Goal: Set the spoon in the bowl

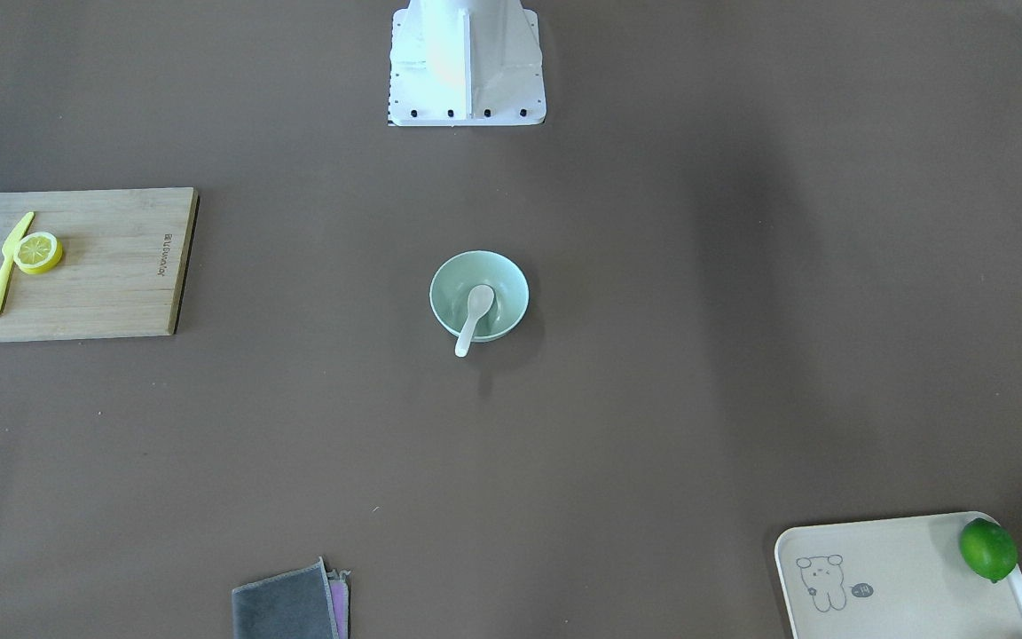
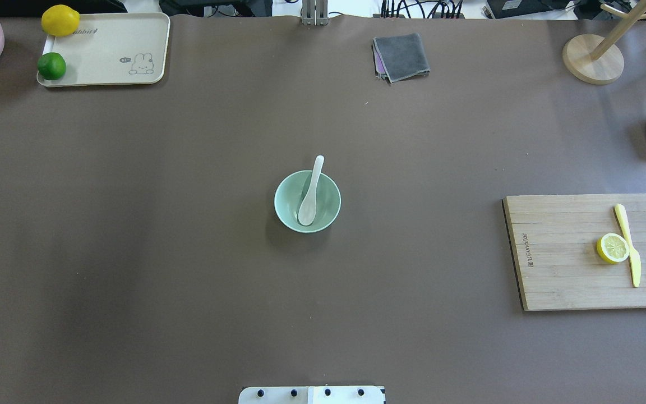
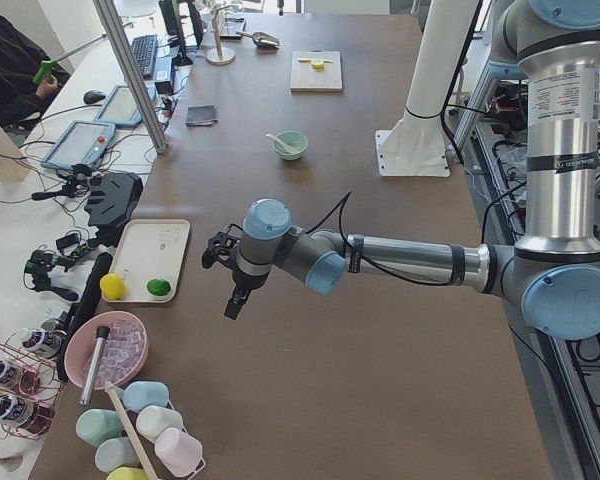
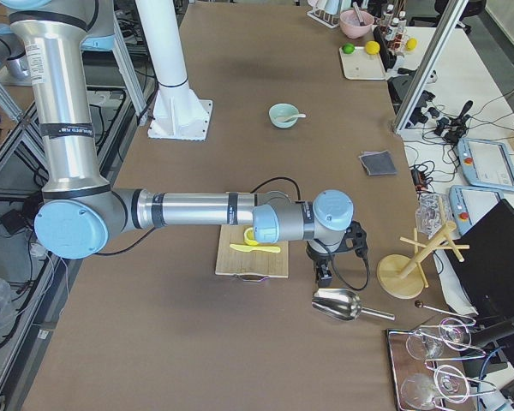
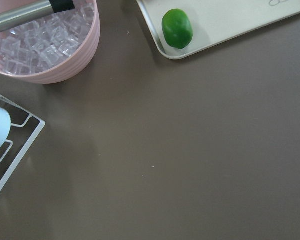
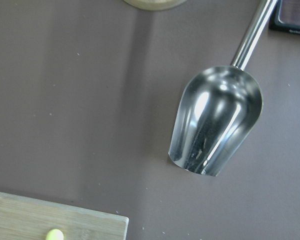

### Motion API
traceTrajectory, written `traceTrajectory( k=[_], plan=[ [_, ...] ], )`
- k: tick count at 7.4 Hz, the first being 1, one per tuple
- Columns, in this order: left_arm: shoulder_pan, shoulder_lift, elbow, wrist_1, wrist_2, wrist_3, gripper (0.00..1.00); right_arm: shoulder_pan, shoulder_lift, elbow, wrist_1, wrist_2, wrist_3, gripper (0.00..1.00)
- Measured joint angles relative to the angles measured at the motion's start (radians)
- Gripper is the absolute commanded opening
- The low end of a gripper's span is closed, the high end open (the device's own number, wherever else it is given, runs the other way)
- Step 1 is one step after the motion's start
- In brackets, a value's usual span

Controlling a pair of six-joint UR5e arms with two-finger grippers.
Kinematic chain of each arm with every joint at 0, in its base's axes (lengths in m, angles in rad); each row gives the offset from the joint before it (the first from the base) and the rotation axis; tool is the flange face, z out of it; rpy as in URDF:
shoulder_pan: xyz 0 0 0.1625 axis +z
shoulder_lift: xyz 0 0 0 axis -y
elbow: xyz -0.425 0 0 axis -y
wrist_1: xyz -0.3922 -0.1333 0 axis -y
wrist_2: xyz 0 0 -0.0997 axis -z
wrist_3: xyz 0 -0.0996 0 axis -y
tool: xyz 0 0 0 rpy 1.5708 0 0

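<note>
The pale mint-green bowl (image 2: pixel 289 197) stands at the middle of the table. The white spoon (image 2: pixel 310 193) lies in it, scoop down inside and handle leaning over the far rim. Both also show in the front view: the bowl (image 1: pixel 507 286) and the spoon (image 1: pixel 475 312). My left gripper (image 3: pixel 235 305) shows only in the exterior left view. It hangs over bare table near the tray, far from the bowl (image 3: pixel 291 147). My right gripper (image 4: pixel 323 276) shows only in the exterior right view, beside the metal scoop. I cannot tell whether either is open or shut.
A wooden cutting board (image 2: pixel 570 252) with a lemon slice (image 2: pixel 613 248) and a yellow knife (image 2: pixel 628 241) lies at the right. A cream tray (image 2: pixel 104 50) holds a lime (image 2: pixel 51 65) and a lemon (image 2: pixel 60 20). There are also a grey cloth (image 2: pixel 400 56), a metal scoop (image 6: pixel 217 120) and a pink ice bowl (image 5: pixel 45 40).
</note>
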Motion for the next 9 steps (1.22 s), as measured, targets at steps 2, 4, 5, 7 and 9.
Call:
traceTrajectory(
  k=[2, 4, 5, 7, 9],
  plan=[
    [-0.070, 0.005, -0.017, 0.064, -0.096, -0.001, 0.98, 0.018, -0.023, -0.021, 0.005, 0.008, -0.014, 1.00],
    [-0.113, 0.029, -0.040, 0.090, -0.122, 0.001, 0.98, 0.034, -0.038, 0.007, -0.009, 0.010, -0.009, 1.00],
    [-0.120, 0.045, -0.050, 0.093, -0.124, 0.001, 0.98, 0.041, -0.048, 0.057, -0.052, 0.010, -0.006, 1.00],
    [-0.124, 0.067, -0.054, 0.094, -0.124, 0.000, 0.98, 0.045, -0.076, 0.190, -0.192, 0.008, -0.004, 1.00],
    [-0.124, 0.088, -0.050, 0.092, -0.124, 0.001, 0.98, 0.045, -0.097, 0.243, -0.233, 0.009, -0.004, 1.00]
  ],
)
